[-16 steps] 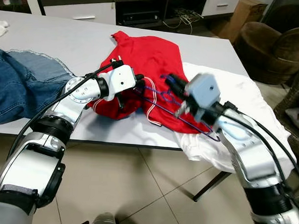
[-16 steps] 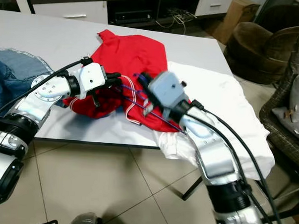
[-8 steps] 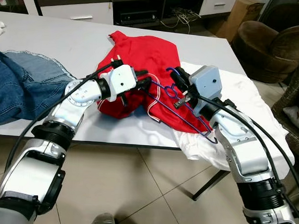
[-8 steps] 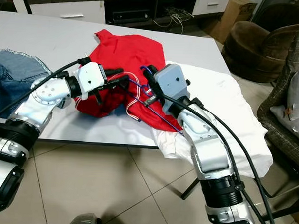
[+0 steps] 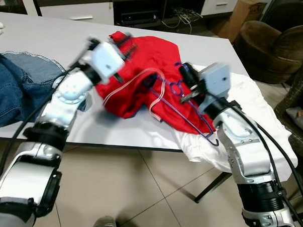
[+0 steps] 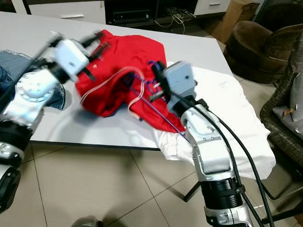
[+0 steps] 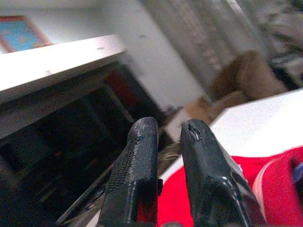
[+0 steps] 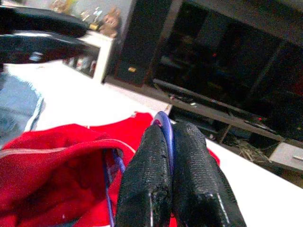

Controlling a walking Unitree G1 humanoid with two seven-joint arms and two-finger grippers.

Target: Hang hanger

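Right wrist view: I see my right gripper (image 8: 171, 184) with its black fingers clamped on the purple hanger (image 8: 165, 135). From the head camera, that hanger (image 5: 184, 107) sits partly inside the red shirt (image 5: 153, 68), over the table's (image 5: 49, 36) near edge toward its right end. My left gripper (image 5: 125, 41) is blurred above the shirt's left side; its fingers (image 7: 137, 165) sit nearly together with nothing between them. Blue jeans (image 5: 17, 85) lie at the table's left end, a white garment (image 5: 252, 105) at the right corner.
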